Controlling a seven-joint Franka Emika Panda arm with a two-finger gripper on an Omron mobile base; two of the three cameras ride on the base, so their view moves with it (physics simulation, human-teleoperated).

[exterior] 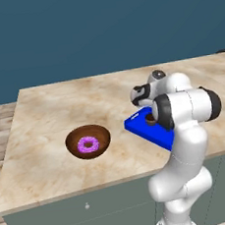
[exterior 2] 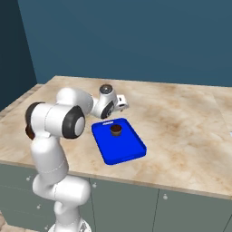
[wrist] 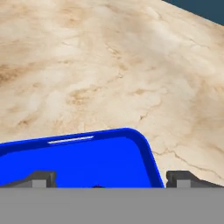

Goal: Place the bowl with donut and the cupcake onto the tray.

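Marble counter (exterior: 45, 112) under teal wall (exterior: 75, 29) — tray (exterior 2: 127, 152), cupcake (exterior 2: 116, 130) aboard

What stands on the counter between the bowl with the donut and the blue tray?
Nothing visible does. Bare marble counter lies between the bowl with its donut and the tray, where the cupcake already sits.

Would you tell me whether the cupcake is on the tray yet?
Yes. The cupcake stands upright on the blue tray; the bowl remains on the counter.
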